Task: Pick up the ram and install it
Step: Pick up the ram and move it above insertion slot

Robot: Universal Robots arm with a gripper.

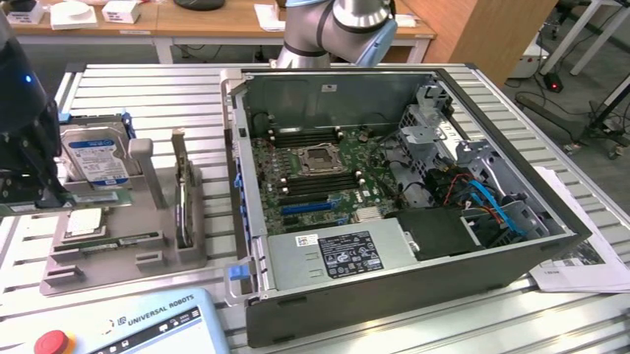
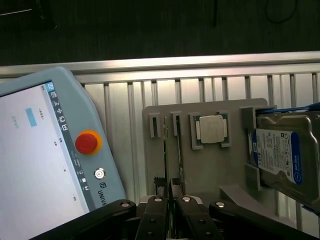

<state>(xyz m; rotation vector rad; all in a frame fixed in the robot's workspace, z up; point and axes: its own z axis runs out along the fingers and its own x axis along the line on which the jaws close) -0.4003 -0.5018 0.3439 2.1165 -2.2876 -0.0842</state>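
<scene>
Ram (image 1: pixel 122 242): a long, thin green board carrying dark chips. It is held in the gripper, lifted above the gray holder (image 1: pixel 147 259). It is running level and upright over the holder's left part. It is well apart from the open computer case (image 1: pixel 394 295) and is not yet seated inside it. In the wrist view the ram (image 2: pixel 165 150) is showing edge-on as a thin dark line, running straight between two short slots of the holder (image 2: pixel 220 175).
</scene>
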